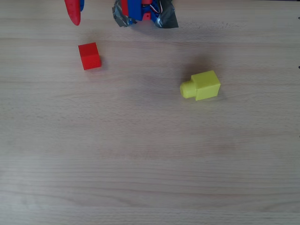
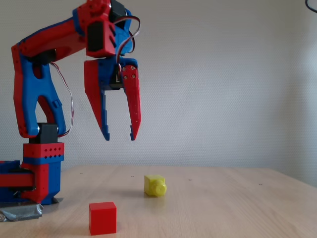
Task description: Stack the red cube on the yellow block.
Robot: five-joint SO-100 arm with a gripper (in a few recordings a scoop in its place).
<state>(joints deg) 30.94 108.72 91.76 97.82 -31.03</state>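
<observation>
The overhead view looks straight down on the wooden table [image 1: 150,154] from fairly close, with the arm's base [image 1: 140,11] cut off at the top edge. The fixed view sits low, near tabletop height, facing across the table [image 2: 223,208] toward a pale wall [image 2: 223,84], the arm standing at its left. Both take in the red cube [image 1: 89,56] [image 2: 102,217], the yellow block [image 1: 201,86] [image 2: 155,185] and the gripper [image 1: 73,13] [image 2: 119,137].
</observation>
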